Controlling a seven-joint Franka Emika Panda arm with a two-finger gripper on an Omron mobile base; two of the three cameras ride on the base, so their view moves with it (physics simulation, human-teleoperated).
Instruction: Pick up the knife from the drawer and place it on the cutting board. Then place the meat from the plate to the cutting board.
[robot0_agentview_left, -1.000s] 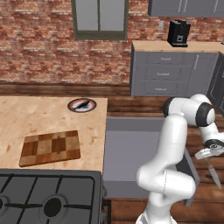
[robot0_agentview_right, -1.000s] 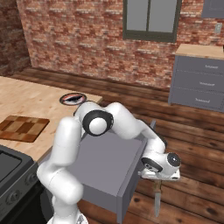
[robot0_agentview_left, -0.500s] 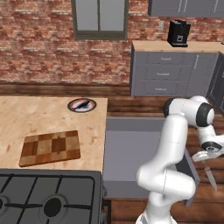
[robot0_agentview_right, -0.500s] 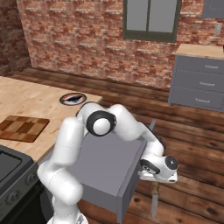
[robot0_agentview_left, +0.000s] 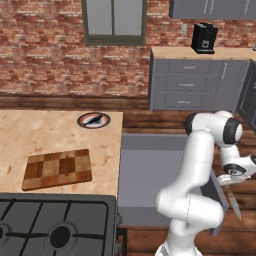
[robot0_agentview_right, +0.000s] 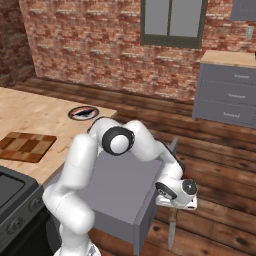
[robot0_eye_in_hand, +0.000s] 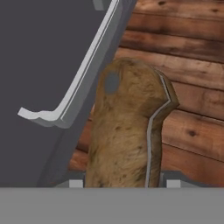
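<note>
The first step is in hand: the fingers (robot0_eye_in_hand: 122, 183) pinch the knife (robot0_agentview_right: 171, 227) by its wooden handle, out past the open drawer (robot0_agentview_left: 150, 175) front, above the floor. Its long axis hangs near vertical, blade down. Next comes a swing left across the table (robot0_agentview_left: 35, 135) to the cutting board (robot0_agentview_left: 57, 169).
</note>
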